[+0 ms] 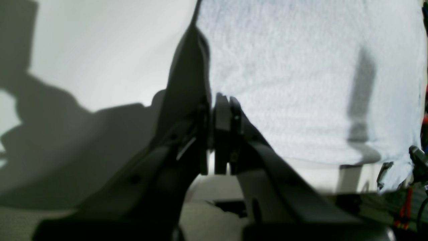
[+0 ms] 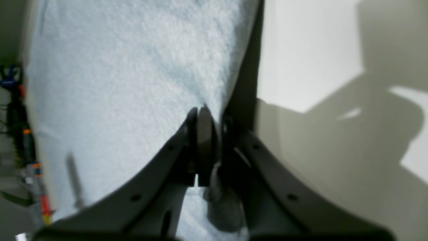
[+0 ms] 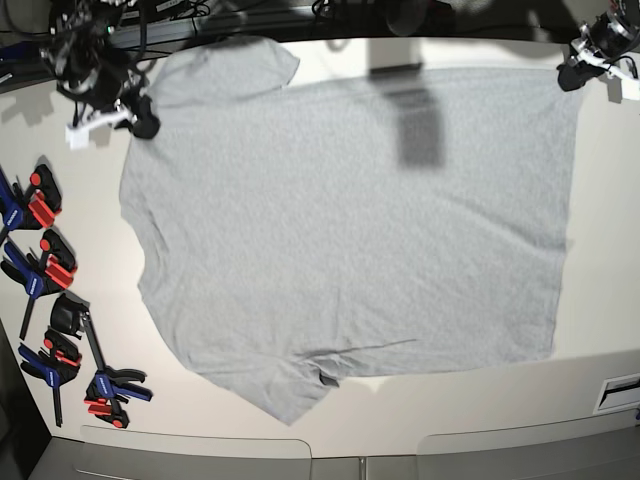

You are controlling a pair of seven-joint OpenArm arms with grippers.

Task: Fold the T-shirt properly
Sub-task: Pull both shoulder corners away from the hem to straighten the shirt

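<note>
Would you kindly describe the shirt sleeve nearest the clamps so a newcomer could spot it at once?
Start from the white table in the base view, where the grey T-shirt lies spread flat. Follow its lower edge toward the blue-and-red clamps on the left. The sleeve is the flap jutting toward the table's near edge, unlike the other sleeve at the far edge.

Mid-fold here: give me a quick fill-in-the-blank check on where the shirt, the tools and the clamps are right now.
1. The large light grey cotton T-shirt lies spread flat on the ____ table.
2. The left tool is ____ on an edge of the T-shirt.
3. The right tool grips the T-shirt at the top ____ corner of the base view.
4. The blue and red spring clamps lie along the table's ____ edge in the base view.

Missing words: white; shut; left; left
</note>
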